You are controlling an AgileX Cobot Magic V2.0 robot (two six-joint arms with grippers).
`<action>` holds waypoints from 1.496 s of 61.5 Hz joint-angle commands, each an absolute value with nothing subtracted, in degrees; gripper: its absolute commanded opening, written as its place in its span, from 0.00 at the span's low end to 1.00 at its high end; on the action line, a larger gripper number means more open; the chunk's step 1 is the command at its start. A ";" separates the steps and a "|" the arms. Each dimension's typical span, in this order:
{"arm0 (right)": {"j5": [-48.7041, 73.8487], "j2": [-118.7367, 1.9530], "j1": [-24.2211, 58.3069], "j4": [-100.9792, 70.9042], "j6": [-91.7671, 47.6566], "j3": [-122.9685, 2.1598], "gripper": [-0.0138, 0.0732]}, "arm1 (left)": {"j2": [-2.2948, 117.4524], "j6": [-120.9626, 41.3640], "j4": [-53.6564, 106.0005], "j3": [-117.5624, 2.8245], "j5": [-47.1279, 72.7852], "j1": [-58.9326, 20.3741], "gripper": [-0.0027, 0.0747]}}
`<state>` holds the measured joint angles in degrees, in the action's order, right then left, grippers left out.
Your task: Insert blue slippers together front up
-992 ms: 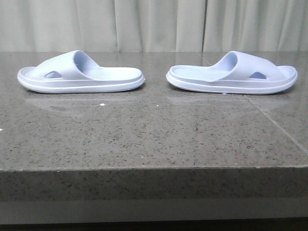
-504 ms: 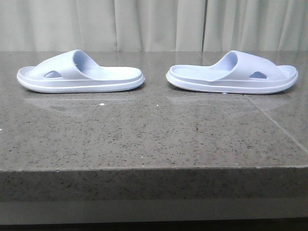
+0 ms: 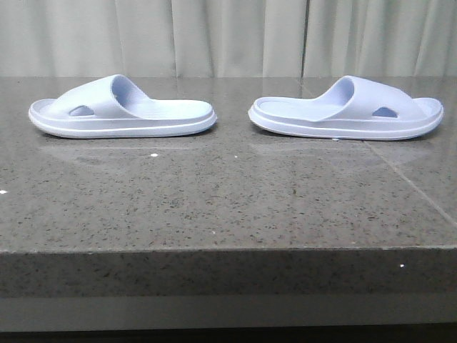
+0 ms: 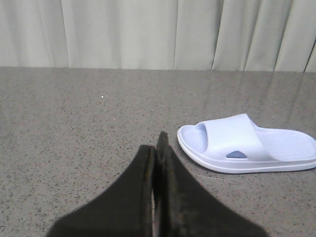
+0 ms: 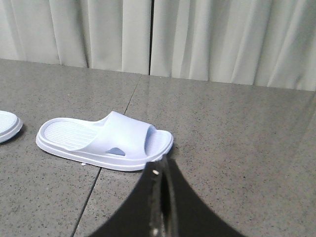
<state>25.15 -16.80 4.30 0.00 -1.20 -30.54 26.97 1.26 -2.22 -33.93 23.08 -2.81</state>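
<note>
Plainly, nothing has been grasped yet: both blue slippers lie sole-down on the speckled grey worktop (image 3: pixel 228 207), well apart from each other, heels facing inward and toes pointing out toward the worktop's sides. The left slipper (image 3: pixel 121 108) sits on the robot's left, the right slipper (image 3: pixel 346 109) on its right, both in front of a pale curtain (image 3: pixel 228 36).

In the wrist views, the left tool (image 4: pixel 157 148) has its dark fingers pressed together with nothing between them, and it points at bare stone beside the left slipper (image 4: pixel 247 144). The right tool (image 5: pixel 160 170) is likewise closed and empty, its tip just short of the toe of the right slipper (image 5: pixel 106 139).

The likely trouble lies ahead. The foam is soft and thick, so a pinch on the strap could fold it rather than lift the slipper, and a pinch on the sole edge could slip. Since the toes face opposite ways, one slipper must be turned before the two nest front up; a poor turn could leave them mismatched or crossed. A closed tool driven forward would also shove a slipper across the smooth stone.

Against the frames a second and half a second ago, the slippers appear shifted very slightly rightward in the front view, which looks like camera jitter, not handling.
</note>
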 commanded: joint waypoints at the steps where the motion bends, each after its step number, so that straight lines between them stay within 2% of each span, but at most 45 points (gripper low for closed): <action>1: 22.97 -22.39 4.41 0.96 -1.32 -36.63 0.09 | 32.71 1.68 -2.28 -39.49 20.93 -3.22 0.01; 15: 21.64 -26.67 4.41 1.49 -1.32 -40.19 0.10 | 35.45 1.68 -2.28 -42.33 22.46 -3.22 0.01; 20: 21.66 -26.60 4.41 1.49 -1.32 -40.19 0.14 | 35.34 1.68 -2.28 -42.33 22.90 -3.22 0.05; 26: 21.77 -26.60 4.41 1.49 -1.32 -40.19 0.27 | 35.25 1.68 -2.28 -42.33 22.90 -3.22 0.20; 31: 22.01 -26.60 4.41 1.49 -1.32 -40.19 0.43 | 35.25 1.68 -2.28 -42.33 22.98 -3.22 0.42; 33: 22.07 -26.60 4.41 1.49 -1.32 -40.19 0.51 | 35.25 1.68 -2.28 -42.33 22.98 -3.22 0.53; 36: 22.09 -26.60 4.41 1.49 -1.32 -40.19 0.57 | 35.25 1.68 -2.28 -42.33 23.03 -3.22 0.63; 41: 22.09 -26.60 4.41 1.49 -1.32 -40.19 0.64 | 35.25 1.68 -2.28 -42.33 23.03 -3.22 0.71; 79: 22.51 -26.60 4.41 1.49 -1.32 -40.19 0.67 | 35.25 1.68 0.00 -42.33 21.28 -3.22 0.74; 92: 22.56 -26.60 4.41 1.49 -1.32 -40.19 0.67 | 44.32 1.68 7.08 -45.51 21.55 -3.22 0.74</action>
